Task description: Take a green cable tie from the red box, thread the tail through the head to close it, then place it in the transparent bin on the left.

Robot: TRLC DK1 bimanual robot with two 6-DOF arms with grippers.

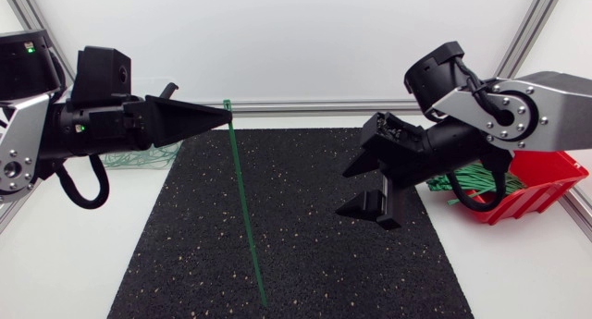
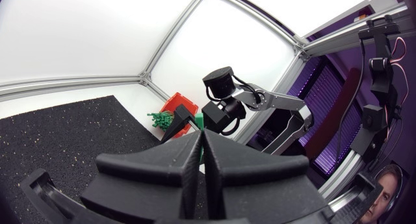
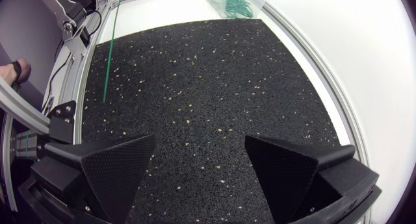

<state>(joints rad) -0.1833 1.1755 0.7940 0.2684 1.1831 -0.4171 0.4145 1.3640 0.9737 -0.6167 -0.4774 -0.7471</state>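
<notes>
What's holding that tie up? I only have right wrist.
Observer: The left hand, shut on the tie at its top end.
Operator: Looped yet?
Observer: No. Head view shows it straight all the way down, hanging over the mat.
Operator: Any ties in the box?
Observer: Yes. The red box, at the head view's right, holds a heap of green ties.
</notes>
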